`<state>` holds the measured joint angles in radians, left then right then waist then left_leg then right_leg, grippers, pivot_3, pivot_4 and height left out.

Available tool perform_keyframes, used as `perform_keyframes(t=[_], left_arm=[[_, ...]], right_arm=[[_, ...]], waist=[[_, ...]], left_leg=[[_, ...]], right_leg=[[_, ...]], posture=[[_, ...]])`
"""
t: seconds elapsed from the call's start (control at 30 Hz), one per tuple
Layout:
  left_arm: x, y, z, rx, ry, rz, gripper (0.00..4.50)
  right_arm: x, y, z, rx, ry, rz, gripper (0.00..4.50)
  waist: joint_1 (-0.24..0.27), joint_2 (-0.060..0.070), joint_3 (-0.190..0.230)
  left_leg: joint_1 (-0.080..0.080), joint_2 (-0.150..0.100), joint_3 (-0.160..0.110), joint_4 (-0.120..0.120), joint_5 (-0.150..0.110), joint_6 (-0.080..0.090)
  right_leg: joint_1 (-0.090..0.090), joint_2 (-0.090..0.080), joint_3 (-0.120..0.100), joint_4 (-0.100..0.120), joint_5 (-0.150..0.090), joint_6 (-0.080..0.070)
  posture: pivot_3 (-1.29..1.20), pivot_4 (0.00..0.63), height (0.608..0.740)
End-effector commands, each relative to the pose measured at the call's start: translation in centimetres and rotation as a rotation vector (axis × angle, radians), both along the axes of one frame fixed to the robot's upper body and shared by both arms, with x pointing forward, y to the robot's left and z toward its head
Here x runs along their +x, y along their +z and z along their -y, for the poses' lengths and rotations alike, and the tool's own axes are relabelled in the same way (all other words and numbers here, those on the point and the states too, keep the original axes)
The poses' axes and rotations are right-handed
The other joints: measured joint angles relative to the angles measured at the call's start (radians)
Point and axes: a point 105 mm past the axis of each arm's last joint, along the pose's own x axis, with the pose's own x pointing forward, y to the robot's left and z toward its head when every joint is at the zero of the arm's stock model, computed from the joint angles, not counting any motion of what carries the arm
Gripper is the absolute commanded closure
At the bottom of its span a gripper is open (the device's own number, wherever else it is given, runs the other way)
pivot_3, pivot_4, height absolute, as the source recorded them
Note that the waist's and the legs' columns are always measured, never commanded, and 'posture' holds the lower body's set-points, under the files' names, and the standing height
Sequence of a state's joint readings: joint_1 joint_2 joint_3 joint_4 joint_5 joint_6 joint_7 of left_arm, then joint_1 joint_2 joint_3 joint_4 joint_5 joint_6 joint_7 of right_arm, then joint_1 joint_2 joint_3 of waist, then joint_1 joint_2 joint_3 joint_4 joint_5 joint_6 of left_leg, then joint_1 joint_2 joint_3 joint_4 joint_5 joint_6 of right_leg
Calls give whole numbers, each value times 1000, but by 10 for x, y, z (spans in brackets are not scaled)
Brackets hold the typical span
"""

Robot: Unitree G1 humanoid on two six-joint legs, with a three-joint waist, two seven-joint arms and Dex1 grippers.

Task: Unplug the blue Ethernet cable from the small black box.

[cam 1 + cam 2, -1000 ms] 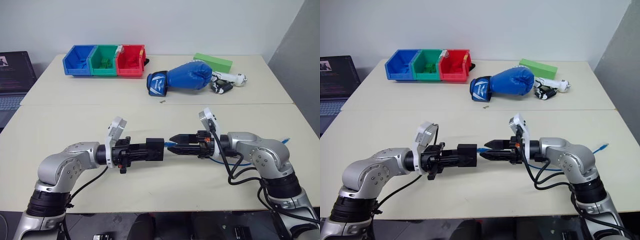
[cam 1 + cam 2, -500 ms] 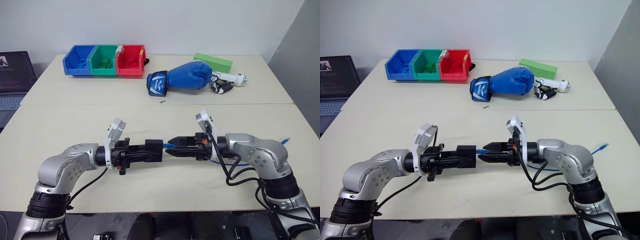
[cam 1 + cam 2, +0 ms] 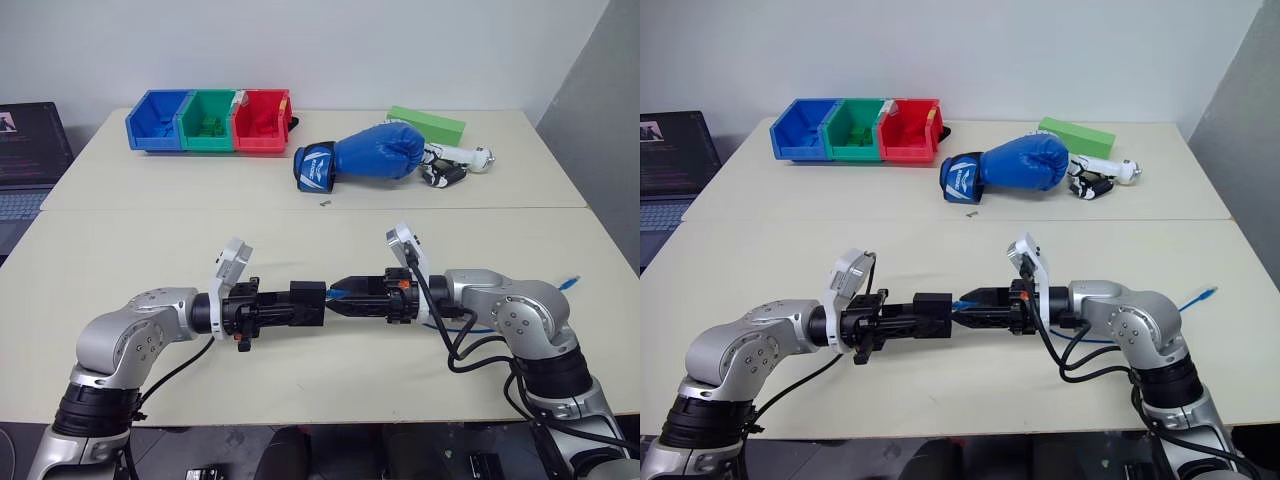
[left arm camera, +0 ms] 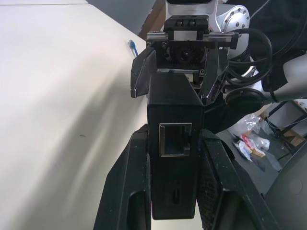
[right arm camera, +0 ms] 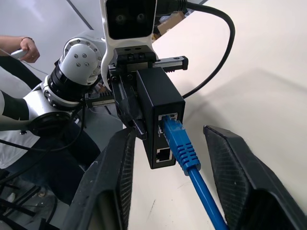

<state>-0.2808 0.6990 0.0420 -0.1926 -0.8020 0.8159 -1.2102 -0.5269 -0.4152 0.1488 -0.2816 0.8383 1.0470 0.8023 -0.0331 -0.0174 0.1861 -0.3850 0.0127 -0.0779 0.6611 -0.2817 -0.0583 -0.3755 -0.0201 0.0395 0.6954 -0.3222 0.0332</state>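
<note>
Our left end effector [image 3: 300,304] clamps the small black box [image 5: 158,112]; our right end effector [image 5: 165,167] stands open, seemingly astride the blue Ethernet cable [image 5: 184,153] plug.

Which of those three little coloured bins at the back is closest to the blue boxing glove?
The red bin, at the right-hand end of the row; the green and blue bins sit further from the boxing glove.

Blues against black on a pale cream table [image 3: 120,250]

We see a bright-blue Ethernet cable [image 5: 184,153] against the matte-black small box [image 5: 160,103], both claws' fingers black. At the back, three bins [image 3: 210,120] run blue, green, red, beside a blue boxing glove [image 3: 365,155] with a white-marked cuff and a green block [image 3: 428,124].
</note>
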Motion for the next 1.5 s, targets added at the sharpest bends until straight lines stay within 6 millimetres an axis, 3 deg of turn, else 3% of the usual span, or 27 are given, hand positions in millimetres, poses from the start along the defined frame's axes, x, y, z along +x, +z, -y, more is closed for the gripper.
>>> perform_keyframes(t=[0.03, 0.27, 0.6, 0.97, 1.03, 1.17, 1.3, 1.47, 1.5], left_arm=[[-3, 1, 3, 0, -20, 24, 3700], [-2, 0, 4, -3, -14, 25, 3700], [1, 2, 5, -19, 7, 27, 3700], [13, 8, -20, -24, 140, 40, 3700], [14, 8, -26, -13, 169, 43, 3700], [15, 8, -30, -1, 203, 50, 3700], [17, 7, -30, 16, 230, 47, 3700], [24, 6, -26, 63, 259, 90, 3700], [26, 7, -26, 62, 276, 98, 3700]], right_arm=[[-4, 9, -2, 14, 18, 38, 2993], [-8, 8, -2, 9, 35, 30, 4377], [-12, 3, -2, -17, 61, 20, 4426], [8, -13, 38, -99, -62, -29, 4426], [22, -12, 49, -100, -142, 2, 4426], [81, -5, 76, -129, -438, 198, 4428], [134, -12, 110, -309, -733, 425, 4428], [160, -32, 139, -478, -906, 521, 4428], [161, -34, 139, -475, -908, 514, 4078]], waist=[[0, 0, 0], [0, 0, 0], [0, 0, 0], [0, 0, 0], [0, 0, 0], [-2, 0, 1], [-2, 0, 1], [-1, 0, 1], [-1, 0, 1]], left_leg=[[0, 0, 0, 0, 0, 0], [0, 0, 0, 0, 0, 0], [0, 0, 0, 0, 0, 0], [-1, 0, 0, 0, 0, 0], [-1, 0, 0, 0, 0, 0], [-1, 0, 1, 0, 0, 0], [-1, 0, 1, 0, 0, 0], [-11, 0, 2, 1, 0, -1], [-14, 0, 2, 1, 1, -2]], right_leg=[[0, 0, 0, 0, 0, 0], [0, 0, 0, 0, 0, 0], [0, 0, 0, 0, 0, 0], [0, 0, 0, -1, 0, 0], [-1, 0, 0, -1, 0, 0], [-1, 0, 0, -1, 0, 0], [-2, 0, 0, -1, 0, 0], [-11, 0, 1, 1, 0, 0], [-13, -1, 1, 1, 0, 0]], posture=[[0, 150, 740], [0, 150, 740], [0, 150, 740], [0, 150, 740], [0, 150, 740], [0, 150, 740], [0, 150, 740], [0, 150, 740], [0, 150, 740]])
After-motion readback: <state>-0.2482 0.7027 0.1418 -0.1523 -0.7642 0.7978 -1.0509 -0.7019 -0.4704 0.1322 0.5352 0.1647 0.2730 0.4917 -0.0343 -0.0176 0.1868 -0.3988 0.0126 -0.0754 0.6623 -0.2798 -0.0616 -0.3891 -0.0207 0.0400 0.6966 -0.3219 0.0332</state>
